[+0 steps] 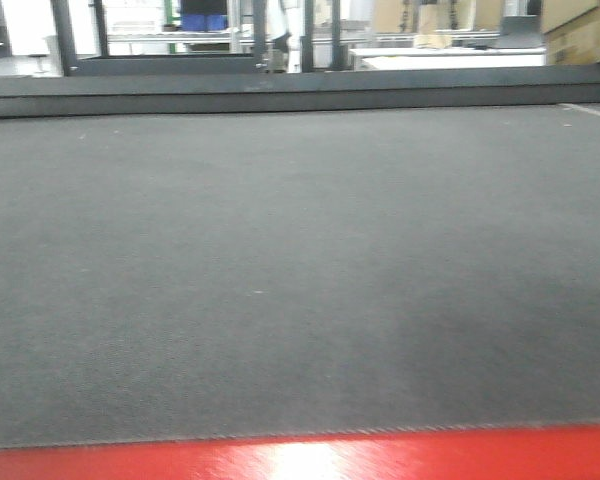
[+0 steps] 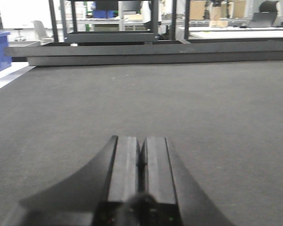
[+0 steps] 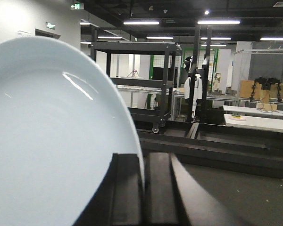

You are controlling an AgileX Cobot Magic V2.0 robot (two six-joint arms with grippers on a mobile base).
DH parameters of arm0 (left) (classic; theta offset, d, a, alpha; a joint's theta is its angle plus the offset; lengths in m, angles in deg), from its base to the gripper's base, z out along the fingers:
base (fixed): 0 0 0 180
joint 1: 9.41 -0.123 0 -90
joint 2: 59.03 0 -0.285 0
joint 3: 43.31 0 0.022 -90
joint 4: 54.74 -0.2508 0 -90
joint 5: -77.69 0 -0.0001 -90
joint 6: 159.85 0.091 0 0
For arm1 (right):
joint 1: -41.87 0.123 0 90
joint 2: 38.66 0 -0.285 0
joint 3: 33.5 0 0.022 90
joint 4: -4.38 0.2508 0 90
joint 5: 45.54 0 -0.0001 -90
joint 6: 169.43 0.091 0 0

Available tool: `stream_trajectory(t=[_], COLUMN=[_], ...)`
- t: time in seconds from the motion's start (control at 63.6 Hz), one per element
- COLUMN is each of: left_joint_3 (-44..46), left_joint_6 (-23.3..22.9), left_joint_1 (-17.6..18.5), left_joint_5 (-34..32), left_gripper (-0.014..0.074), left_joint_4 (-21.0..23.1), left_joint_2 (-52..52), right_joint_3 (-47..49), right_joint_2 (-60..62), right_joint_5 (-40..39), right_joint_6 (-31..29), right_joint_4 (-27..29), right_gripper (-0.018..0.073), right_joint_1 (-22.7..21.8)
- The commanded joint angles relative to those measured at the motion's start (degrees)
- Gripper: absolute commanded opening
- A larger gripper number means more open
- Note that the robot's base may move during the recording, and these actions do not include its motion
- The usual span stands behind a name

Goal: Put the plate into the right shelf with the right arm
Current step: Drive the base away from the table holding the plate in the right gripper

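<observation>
The left pincer (image 2: 141, 155) lay closed and empty over the table (image 2: 203, 103). The right pincer (image 3: 144, 188) gripped the plate (image 3: 52, 141) by its rim, aloft. Swinging right, it should pinch firmly and tip the plate flat before the unseen shelf. The plate stood edge-up, hollow facing the wrist camera; being round, it had no long axis.

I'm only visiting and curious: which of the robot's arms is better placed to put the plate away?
Right. The right hand is shut on the rim of the white plate. The left hand is shut on nothing, low over the dark mat, with no plate in its view.
</observation>
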Motion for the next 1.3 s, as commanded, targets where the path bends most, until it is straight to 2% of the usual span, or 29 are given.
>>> stream_trajectory(t=[0.0, 1.289], left_joint_3=[-0.4, -0.4], left_joint_6=[-0.1, -0.1], left_joint_1=[0.2, 0.2], left_joint_5=[-5.1, -5.1], left_gripper=[-0.0047, -0.0047], left_joint_4=[0.1, 0.1], left_joint_2=[0.6, 0.6], right_joint_3=[1.9, 1.9], right_joint_2=[-0.7, -0.7], right_joint_5=[-5.9, -6.0], right_joint_6=[-0.2, -0.2], right_joint_4=[-1.0, -1.0], right_gripper=[0.0055, 0.0055], right_joint_1=[-0.1, -0.1])
